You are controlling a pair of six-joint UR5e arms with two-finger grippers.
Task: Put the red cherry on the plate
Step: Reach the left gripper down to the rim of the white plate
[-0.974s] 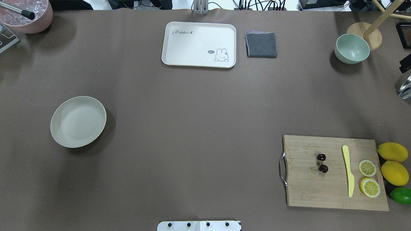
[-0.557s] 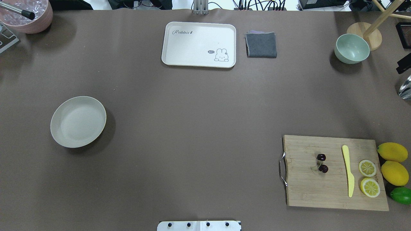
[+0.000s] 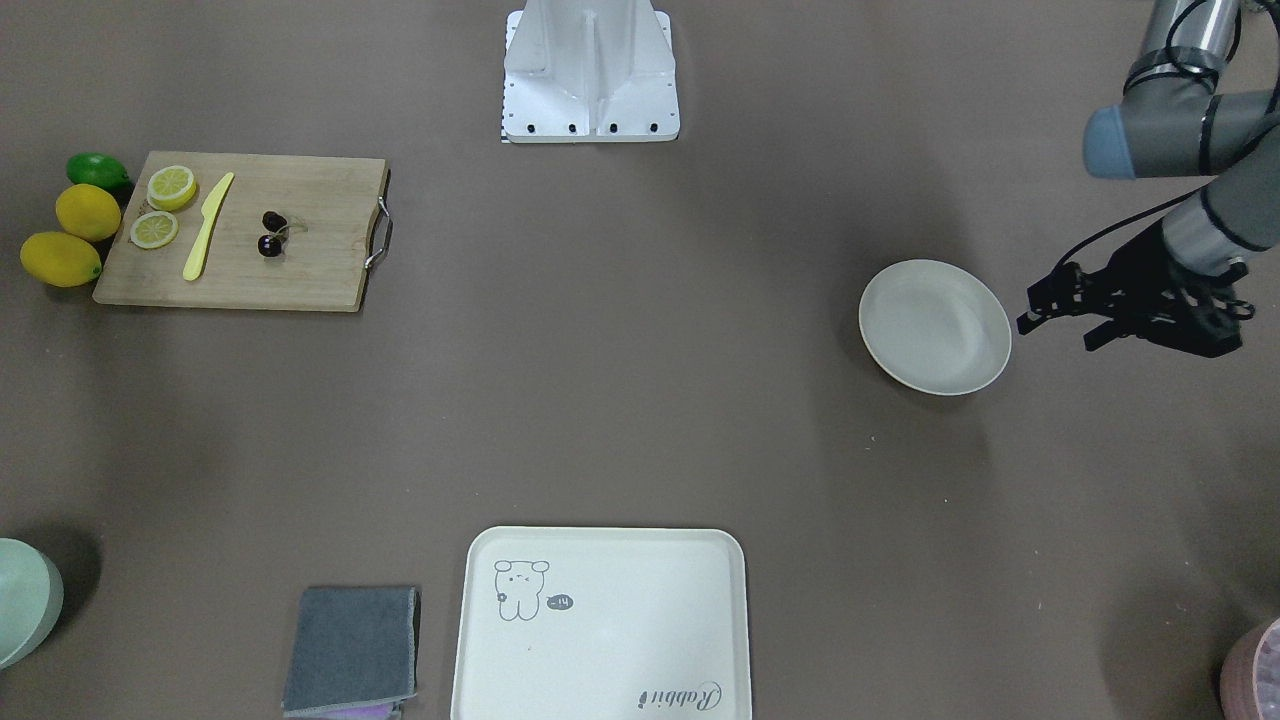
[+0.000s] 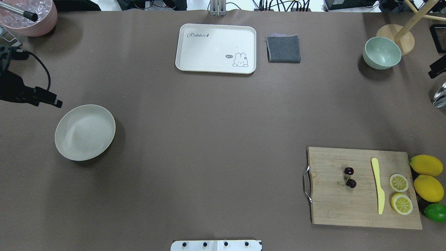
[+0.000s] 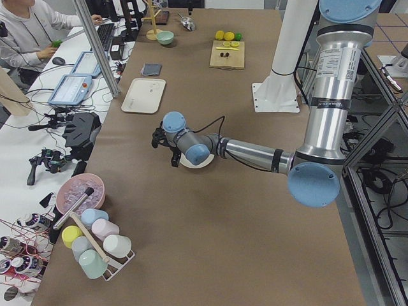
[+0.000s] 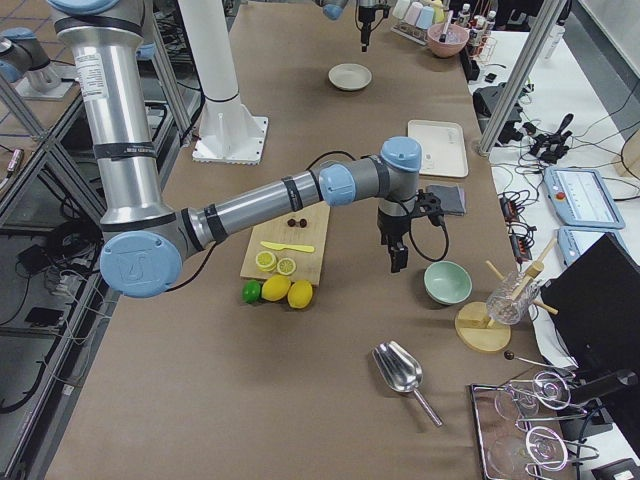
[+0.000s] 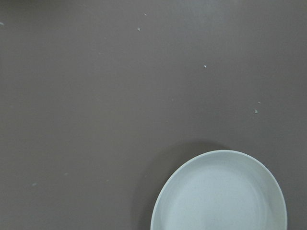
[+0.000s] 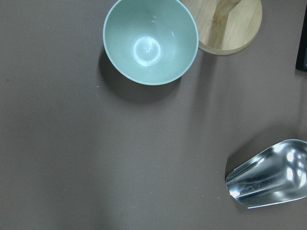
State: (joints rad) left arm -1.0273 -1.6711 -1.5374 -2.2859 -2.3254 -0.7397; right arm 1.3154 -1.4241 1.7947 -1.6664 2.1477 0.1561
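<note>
The red cherry (image 4: 349, 177), a pair of dark glossy fruits on thin stems, lies on the wooden cutting board (image 4: 334, 205) at the near right, and also shows as the cherry (image 3: 270, 233) in the front-facing view. The plate (image 4: 85, 132), round and off-white, sits bare at the left, seen again as the plate (image 3: 935, 327) and the plate (image 7: 220, 196). My left gripper (image 3: 1055, 332) is just beside the plate's outer edge with its fingers apart and nothing between them. My right gripper (image 4: 437, 68) is only partly in view at the far right edge, near the mint bowl; its jaws are hidden.
On the board lie a yellow knife (image 4: 378, 184) and two lemon halves (image 4: 400, 193); whole lemons (image 4: 427, 176) and a lime (image 4: 435, 212) lie beside it. A cream tray (image 4: 216, 48), grey cloth (image 4: 283, 48), mint bowl (image 4: 381, 52) and metal scoop (image 8: 268, 175) stand further back.
My left gripper has come into the overhead view from the left edge, still moving towards the plate. The cherry and the plate have not moved.
</note>
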